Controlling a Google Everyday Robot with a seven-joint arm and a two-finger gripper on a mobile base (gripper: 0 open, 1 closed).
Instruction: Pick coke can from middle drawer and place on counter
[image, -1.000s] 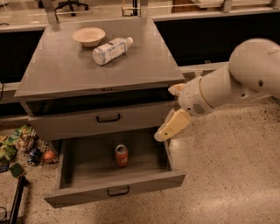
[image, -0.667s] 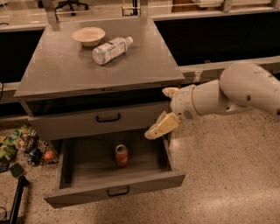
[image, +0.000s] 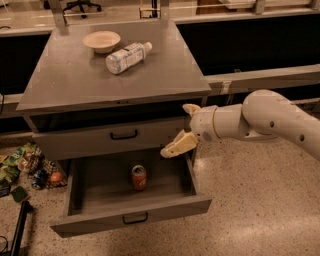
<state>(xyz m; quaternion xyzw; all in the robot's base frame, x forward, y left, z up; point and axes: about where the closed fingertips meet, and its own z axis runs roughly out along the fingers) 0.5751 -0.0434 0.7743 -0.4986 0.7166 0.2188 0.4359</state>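
One can (image: 139, 177) upright in open drawer (image: 165, 208) — gripper (image: 175, 129) hovers above its right side, jaws spread apart.

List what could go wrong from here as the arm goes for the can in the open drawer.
1. The open gripper hangs by the closed drawer front, up and right of the coke can; descending, it could clip the middle drawer wall.
2. The upright can may tip if a finger nudges it.
3. On the counter, the bottle lying on its side might roll if bumped.
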